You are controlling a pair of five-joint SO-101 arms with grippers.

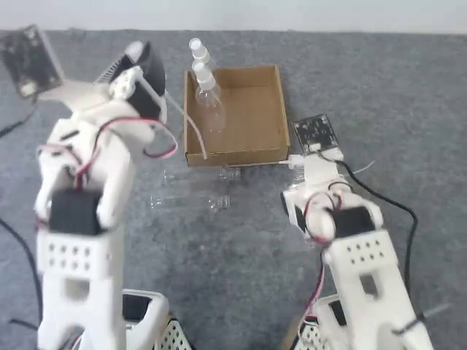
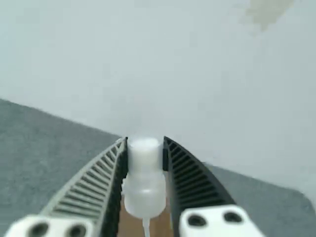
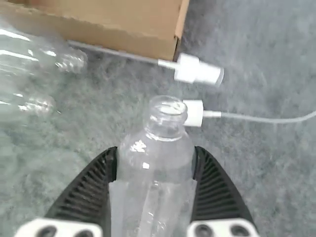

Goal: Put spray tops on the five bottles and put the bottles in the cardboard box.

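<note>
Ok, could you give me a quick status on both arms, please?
Left gripper shut on spray top. Right gripper shut on uncapped bottle. Two loose tops lying by cardboard box corner.

This looks like a robotics test bench in a lab or maker space. Two white plastic arms stand at the near edge, the left arm and the right arm, with red and white wires looped uncovered along their joints. Bare circuit boards show too, one at the far left and one on the right arm. A black cable trails loose on the right. A grey felt mat covers the table, and a blank pale wall lies beyond. A plain box and clear bottles lie on the mat.
</note>
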